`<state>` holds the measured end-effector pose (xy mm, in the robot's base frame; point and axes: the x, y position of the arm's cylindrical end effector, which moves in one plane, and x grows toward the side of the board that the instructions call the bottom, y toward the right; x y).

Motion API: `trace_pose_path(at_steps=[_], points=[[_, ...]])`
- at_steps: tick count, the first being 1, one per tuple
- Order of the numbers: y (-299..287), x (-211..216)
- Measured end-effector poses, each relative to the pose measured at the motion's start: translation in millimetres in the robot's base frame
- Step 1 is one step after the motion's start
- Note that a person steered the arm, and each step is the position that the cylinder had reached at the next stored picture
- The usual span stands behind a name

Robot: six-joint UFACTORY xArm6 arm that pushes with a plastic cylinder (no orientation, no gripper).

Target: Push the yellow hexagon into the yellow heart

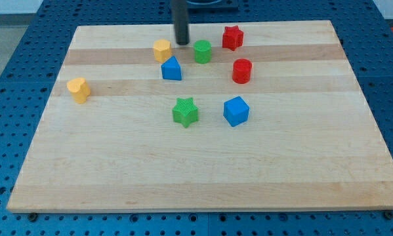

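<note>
The yellow hexagon [161, 50] sits near the view's top, left of centre. The yellow heart [79, 90] lies far to the view's left, lower than the hexagon, well apart from it. My tip [182, 43] stands on the board just right of the yellow hexagon and slightly above it, with a small gap between them. It is between the hexagon and the green cylinder [203, 51].
A blue triangular block [171, 69] sits just below the hexagon. A red star [232, 37] and a red cylinder [241, 71] are at the view's upper right. A green star [185, 111] and a blue cube [235, 110] lie mid-board. The wooden board [196, 170] rests on a blue perforated table.
</note>
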<state>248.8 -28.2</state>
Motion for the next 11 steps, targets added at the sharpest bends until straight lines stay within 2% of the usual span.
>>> trace_pose_path(at_steps=[1, 3, 6, 11], points=[[11, 2], [-34, 7], [-43, 40], [-126, 87]])
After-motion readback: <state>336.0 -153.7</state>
